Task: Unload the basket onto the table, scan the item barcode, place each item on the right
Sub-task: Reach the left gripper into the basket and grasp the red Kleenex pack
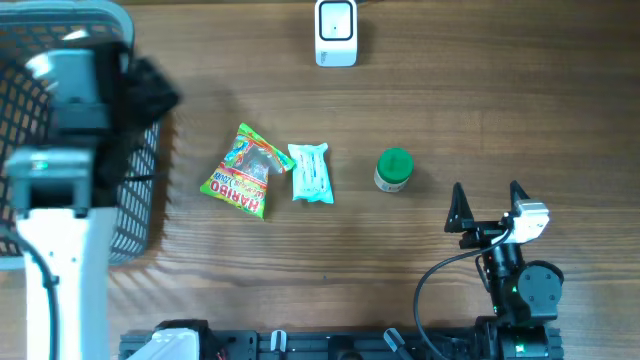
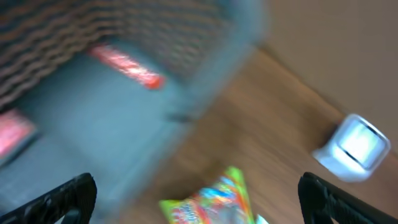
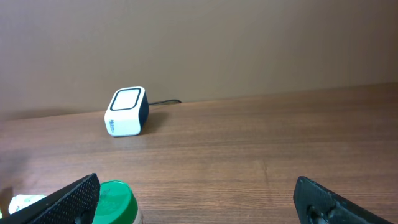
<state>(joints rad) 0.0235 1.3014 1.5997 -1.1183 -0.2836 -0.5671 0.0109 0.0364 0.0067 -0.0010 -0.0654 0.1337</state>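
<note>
We found the left arm raised over the basket (image 1: pixel 140 205), its left hand (image 2: pixel 199 200) spread wide and empty; the right hand (image 1: pixel 487 196) sat low, released, facing the scanner (image 1: pixel 335 32). The candy bag (image 1: pixel 240 172) lay on the desk (image 1: pixel 470 100), left of centre.

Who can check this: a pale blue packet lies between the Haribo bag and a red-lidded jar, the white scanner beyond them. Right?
No: the jar has a green lid, not red, as the overhead view shows. The Haribo bag, pale blue packet and white scanner are as stated.
</note>
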